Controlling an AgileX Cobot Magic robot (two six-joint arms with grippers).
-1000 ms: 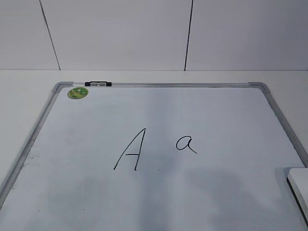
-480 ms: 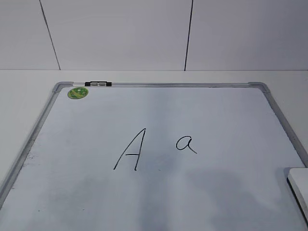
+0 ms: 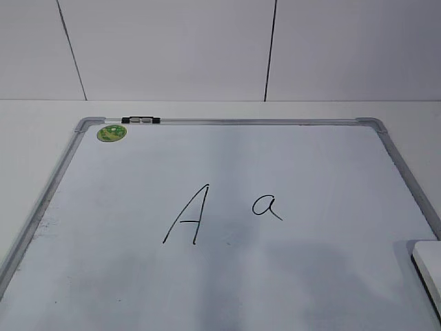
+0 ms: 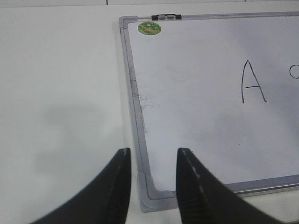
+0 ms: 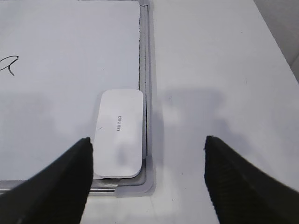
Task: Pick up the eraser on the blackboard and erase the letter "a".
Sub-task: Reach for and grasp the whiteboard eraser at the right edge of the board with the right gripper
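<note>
Right wrist view: my right claw hangs spread wide above the eraser, lying untouched in the blackboard corner. Nothing has shifted since a second ago; the "a" remains unerased. Left claw apart, idle.

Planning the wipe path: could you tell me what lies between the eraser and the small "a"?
Only bare blackboard separates eraser and "a" in the right wrist view.

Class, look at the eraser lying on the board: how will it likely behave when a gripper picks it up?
The eraser looks like a stiff, flat block, so it probably keeps its shape when squeezed. Its smooth white top suggests it may slip in a loose hold. Lying flat against the board's frame, it is unlikely to roll or tip, though that frame may crowd one finger of the open right gripper.
</note>
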